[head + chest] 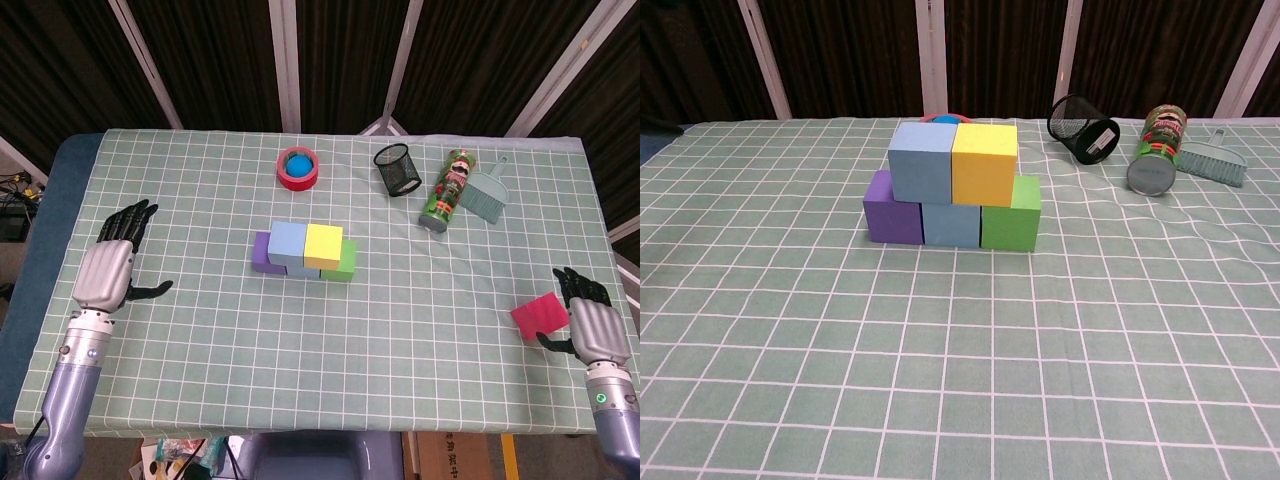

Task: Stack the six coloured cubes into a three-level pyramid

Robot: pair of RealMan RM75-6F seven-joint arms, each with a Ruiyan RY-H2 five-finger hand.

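Five cubes stand stacked mid-table. Purple (891, 208), blue (951, 224) and green (1012, 213) form the bottom row. A light-blue cube (921, 160) and a yellow cube (985, 163) sit on top; the head view shows the yellow cube (323, 242) too. A pink cube (538, 317) lies on the cloth at the right, near the front edge. My right hand (592, 322) sits just right of it, fingers apart, not gripping it. My left hand (108, 265) hovers far left of the stack, fingers spread and empty. Only a dark tip of my left hand appears in the chest view.
Behind the stack lies a red tape roll (298, 166) with a blue ball in it. A tipped black mesh cup (398, 168), a lying printed can (446, 189) and a small grey brush (484, 192) sit at the back right. A green checked cloth (420, 360) covers the table.
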